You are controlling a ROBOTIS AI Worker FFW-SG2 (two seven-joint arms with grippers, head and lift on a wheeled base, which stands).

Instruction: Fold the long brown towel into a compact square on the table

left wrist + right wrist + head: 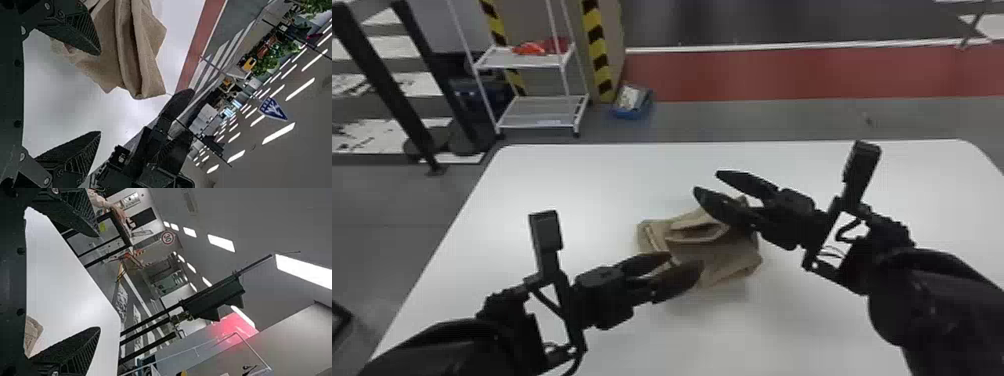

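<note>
Nearest the robot, the left gripper [686, 261] lies over the near left edge of the brown towel [732, 255], its fingers spread wide with no cloth clamped between them; this position probably serves to take up or flatten that edge. The towel itself is in the air above the white table [557, 175], short of a compact square: a raised, looped fold lies on top and the corners project unevenly. The right gripper [706, 181], likewise wide and empty, is above the towel's far right part, presumably so that the fold may be regrasped or left to settle. It hides part of the cloth from the head view, and because the two grippers flank the towel closely, a joint inward move could snag the loop. Beyond the towel and to its left are a white shelf rack [527, 114] and, nearer its line, a blue bin [633, 113]; a red floor strip [782, 75] runs behind, well apart from the work.
</note>
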